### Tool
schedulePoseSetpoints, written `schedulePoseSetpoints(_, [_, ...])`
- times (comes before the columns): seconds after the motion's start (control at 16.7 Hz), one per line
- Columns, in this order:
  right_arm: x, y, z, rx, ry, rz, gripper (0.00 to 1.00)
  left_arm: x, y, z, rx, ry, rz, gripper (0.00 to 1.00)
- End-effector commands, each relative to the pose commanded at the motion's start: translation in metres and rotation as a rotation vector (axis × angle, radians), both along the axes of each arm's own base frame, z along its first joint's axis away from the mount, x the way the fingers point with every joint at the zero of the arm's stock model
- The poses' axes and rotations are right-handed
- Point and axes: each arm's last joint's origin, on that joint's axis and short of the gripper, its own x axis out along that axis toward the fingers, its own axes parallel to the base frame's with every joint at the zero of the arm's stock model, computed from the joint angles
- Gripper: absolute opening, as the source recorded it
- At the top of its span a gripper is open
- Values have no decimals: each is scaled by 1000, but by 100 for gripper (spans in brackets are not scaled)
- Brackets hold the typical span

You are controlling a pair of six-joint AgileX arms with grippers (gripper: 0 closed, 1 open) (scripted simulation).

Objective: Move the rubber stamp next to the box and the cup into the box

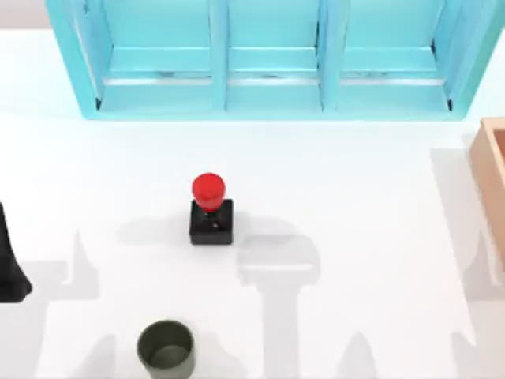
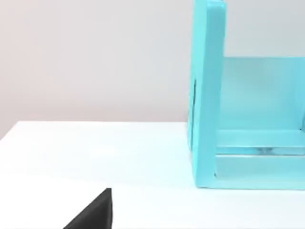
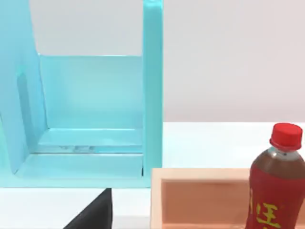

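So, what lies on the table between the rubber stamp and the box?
Nothing. In the top view the white table is bare between the rubber stamp and the box; just shadows cross it.

The white desk carried everything; the turquoise shelf unit stood along its 12 o'clock edge; the rubber stamp sat upright near the centre, red knob up; the cup stood at about 7 o'clock, well apart from the stamp; the box rested at the 3 o'clock edge, near the shelf unit's end; a red-labelled bottle stood by the box, its exact footing unclear.
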Motion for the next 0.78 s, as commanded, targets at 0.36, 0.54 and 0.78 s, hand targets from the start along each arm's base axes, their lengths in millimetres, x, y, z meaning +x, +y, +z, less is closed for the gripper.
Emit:
schedulePoseSetpoints(0.36, [0,3,20,27,46,20,100,0,0,0,0,0,0,100])
schedulePoseSetpoints(0.54, [6,8,56,72,130,52,100,0,0,0,0,0,0,100])
schedulePoseSetpoints(0.78, [30,23,121,143,298,106,100,0,0,0,0,0,0,100])
